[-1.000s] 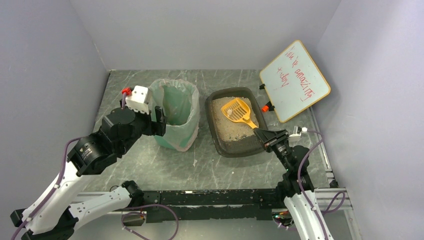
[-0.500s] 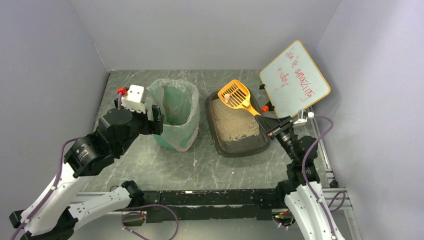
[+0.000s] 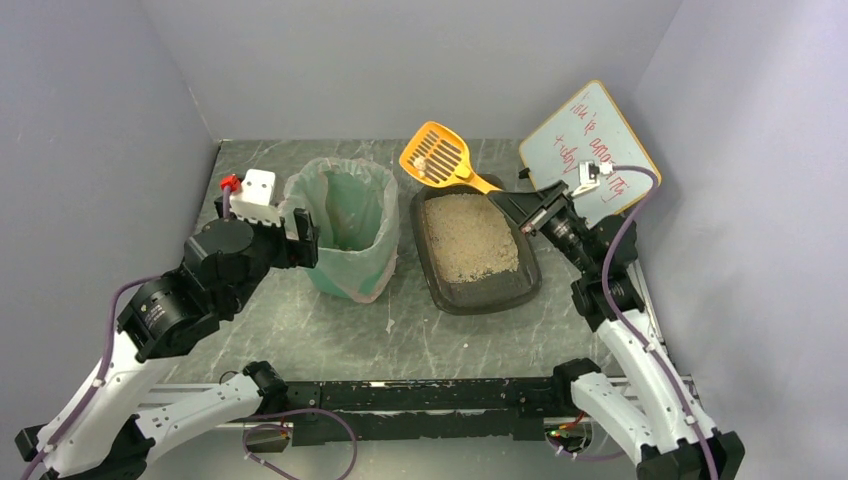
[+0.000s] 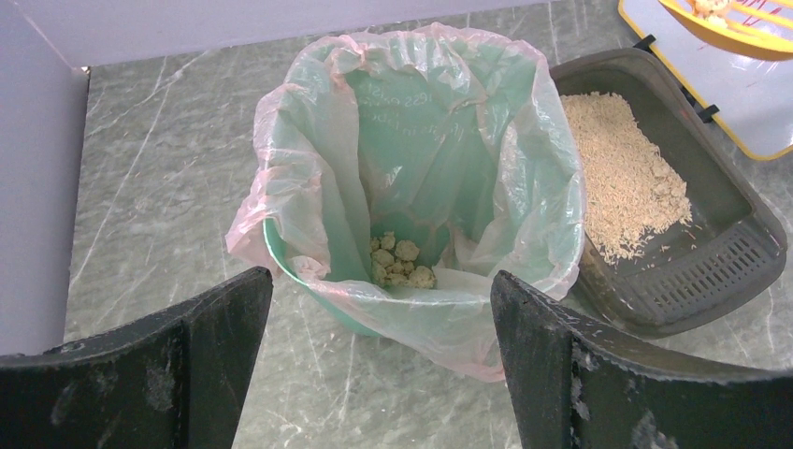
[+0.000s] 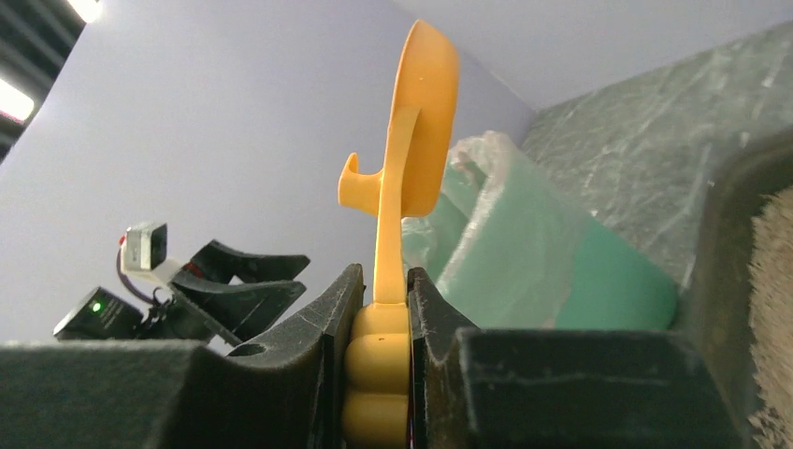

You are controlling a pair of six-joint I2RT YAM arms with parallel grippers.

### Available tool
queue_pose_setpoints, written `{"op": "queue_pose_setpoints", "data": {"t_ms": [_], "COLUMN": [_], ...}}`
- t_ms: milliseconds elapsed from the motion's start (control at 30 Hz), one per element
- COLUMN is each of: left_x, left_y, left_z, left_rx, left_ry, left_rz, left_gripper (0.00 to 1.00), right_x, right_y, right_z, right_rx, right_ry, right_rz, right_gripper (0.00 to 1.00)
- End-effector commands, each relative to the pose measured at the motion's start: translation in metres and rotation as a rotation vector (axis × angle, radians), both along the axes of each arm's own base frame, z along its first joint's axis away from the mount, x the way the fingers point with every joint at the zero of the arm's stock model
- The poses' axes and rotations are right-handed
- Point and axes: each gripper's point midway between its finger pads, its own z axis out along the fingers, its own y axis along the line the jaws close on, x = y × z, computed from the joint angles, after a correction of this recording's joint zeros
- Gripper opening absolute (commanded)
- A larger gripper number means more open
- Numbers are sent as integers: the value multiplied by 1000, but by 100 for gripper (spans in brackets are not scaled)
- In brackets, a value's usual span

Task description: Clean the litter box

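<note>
1. The right gripper (image 5: pixel 382 292) is clamped tight on the handle of the orange scoop (image 3: pixel 435 160). The wrist view shows the handle pinched between both fingers, with the bowl standing up ahead of them.
2. The scoop is raised above the far left corner of the litter box (image 3: pixel 487 293), and a small pale clump (image 3: pixel 421 166) lies in its slotted bowl.
3. The litter box sits flat on the table. Beige litter (image 3: pixel 468 240) covers its far and middle parts, and the grated near end is bare. No lumps show on the surface, though small ones would be hard to make out.
4. Just left of the litter box stands the green bin (image 4: pixel 281 248), with a handful of droppings (image 4: pixel 400 262) at the bottom of its liner.
5. Beside the bin, well left of the litter box, the left gripper (image 4: pixel 379 290) is spread wide and empty — it faces the bin without touching it.
6. My reading is that the task is well along. What looks left is tipping this load into the bin, checking the litter, and setting the scoop down.
</note>
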Motion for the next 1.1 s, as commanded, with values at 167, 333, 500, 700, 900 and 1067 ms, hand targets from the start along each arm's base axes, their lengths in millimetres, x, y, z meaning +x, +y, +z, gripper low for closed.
{"op": "queue_pose_setpoints", "data": {"t_ms": [167,333,500,700,900,1067], "left_x": [-4,-4,-5,-5,-3,-1], "left_y": [10,12,15,16,14,14], "left_z": [19,21,21,21,21,21], "left_rx": [-17,-16,-9,-7,-4,4], "left_ry": [-45,-47,-48,-50,-50,-51], "left_rz": [25,28,36,42,40,45], "left_gripper": [92,92,92,92,92,92], "right_x": [6,17,23,16,11,8], "right_y": [53,80,104,127,134,128], "right_z": [32,24,26,32,43,61], "right_rx": [-214,-396,-630,-896,-1033,-1030], "right_ry": [-99,-108,-165,-269,-323,-344], "right_rz": [99,81,45,-40,-111,-144], "right_gripper": [0,0,0,0,0,0]}}
